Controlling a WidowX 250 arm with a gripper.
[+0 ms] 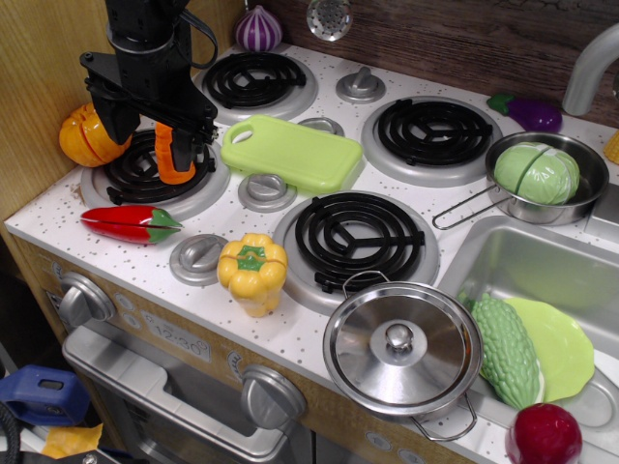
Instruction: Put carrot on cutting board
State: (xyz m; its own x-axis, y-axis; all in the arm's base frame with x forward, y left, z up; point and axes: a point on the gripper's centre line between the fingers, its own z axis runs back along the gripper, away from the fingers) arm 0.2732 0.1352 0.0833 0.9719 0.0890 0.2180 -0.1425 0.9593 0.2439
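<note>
The carrot (170, 164) is a small stubby orange cone, upright over the front left burner (145, 176). My black gripper (176, 153) comes down from above with its fingers open around the carrot's upper part. The carrot's lower end is at or just above the burner coils; I cannot tell whether it touches. The cutting board (292, 151) is a flat light-green rectangle with a handle hole at its left end. It lies between the burners, just right of the gripper.
An orange pumpkin toy (85, 135) sits left of the gripper. A red chili (131, 223) and a yellow pepper (252, 272) lie in front. A pot lid (401, 348), a pan with cabbage (538, 174), a purple onion (259, 29) and the sink (503, 261) are around.
</note>
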